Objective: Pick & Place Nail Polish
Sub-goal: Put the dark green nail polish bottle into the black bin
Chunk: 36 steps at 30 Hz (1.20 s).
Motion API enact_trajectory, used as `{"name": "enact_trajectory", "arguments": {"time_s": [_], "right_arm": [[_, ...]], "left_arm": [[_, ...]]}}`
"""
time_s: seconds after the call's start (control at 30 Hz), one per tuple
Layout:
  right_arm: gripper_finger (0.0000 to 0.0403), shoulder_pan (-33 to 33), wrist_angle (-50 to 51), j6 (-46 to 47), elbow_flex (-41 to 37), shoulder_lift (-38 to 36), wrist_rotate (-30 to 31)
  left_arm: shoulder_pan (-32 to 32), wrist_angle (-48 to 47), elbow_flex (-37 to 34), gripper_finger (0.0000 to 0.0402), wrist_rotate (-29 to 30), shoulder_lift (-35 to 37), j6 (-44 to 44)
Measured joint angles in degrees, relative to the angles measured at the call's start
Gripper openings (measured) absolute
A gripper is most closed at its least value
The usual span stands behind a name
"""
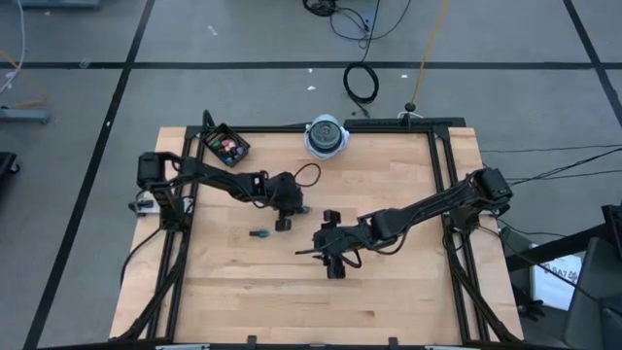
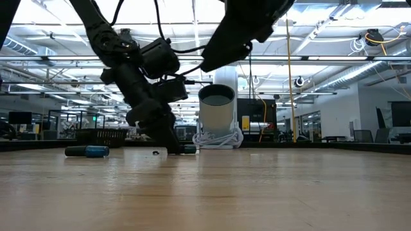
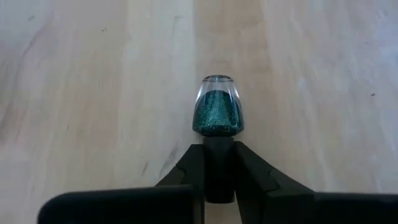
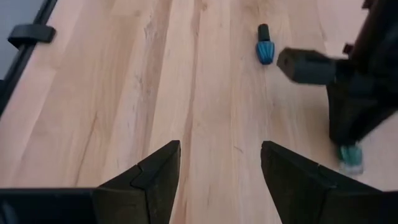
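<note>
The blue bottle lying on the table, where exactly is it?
In the high view the blue bottle lies on its side left of centre on the wooden table, just left of the left gripper, which is shut on a green glitter bottle.

A glittery teal-green bottle of nail polish [image 3: 217,112] with a dark cap lay on the table near its middle, its cap clamped between the left pincer's [image 3: 219,177] fingers. A blue bottle [image 4: 264,43] with a dark cap lay on its side just beside it, toward the table's left edge. More small bottles [image 1: 226,149] sat in the black box near the far left corner.
</note>
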State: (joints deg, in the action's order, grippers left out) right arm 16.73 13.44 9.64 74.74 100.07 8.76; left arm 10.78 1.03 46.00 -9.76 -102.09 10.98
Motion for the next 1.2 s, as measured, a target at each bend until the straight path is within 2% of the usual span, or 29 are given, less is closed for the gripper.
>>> {"name": "enact_trajectory", "arguments": {"time_s": [0.2, 0.33, 0.6, 0.83, 0.9, 0.97, 1.03, 1.2], "right_arm": [[0.021, 0.7, 2.6, 2.9, -0.7, -2.0, 0.1], [0.021, 1.6, 0.8, 3.2, -3.4, -3.8, 0.2], [0.021, 1.3, -6.3, 3.1, -7.2, -6.5, 0.4], [0.021, 1.3, -5.9, 2.8, -7.7, -7.1, 0.4], [0.021, 1.3, -5.8, 2.8, -7.7, -7.1, 0.4], [0.021, 1.3, -5.9, 2.8, -7.7, -7.1, 0.5], [0.021, 1.3, -5.9, 2.7, -7.7, -7.1, 0.5], [0.021, 1.3, -6.4, 2.7, -7.7, -7.1, 0.6]], "left_arm": [[3.6, 7.8, -7.0, 0.0037, 3.8, 5.9, -2.8], [6.5, 16.8, -14.7, 0.0037, 2.1, 12.7, -5.3], [13.6, 41.9, -29.9, 0.0037, -14.1, 23.5, -10.3], [20.3, 63.8, -39.4, 0.0037, -28.6, 25.9, -15.4], [21.6, 70.0, -41.7, 0.0037, -30.9, 26.0, -16.9], [23.1, 75.0, -43.6, 0.0037, -29.9, 26.0, -19.6], [24.7, 77.6, -44.6, 0.0037, -25.7, 26.1, -22.8], [28.7, 74.1, -44.9, 0.0037, -5.1, 26.0, -31.0]]}}
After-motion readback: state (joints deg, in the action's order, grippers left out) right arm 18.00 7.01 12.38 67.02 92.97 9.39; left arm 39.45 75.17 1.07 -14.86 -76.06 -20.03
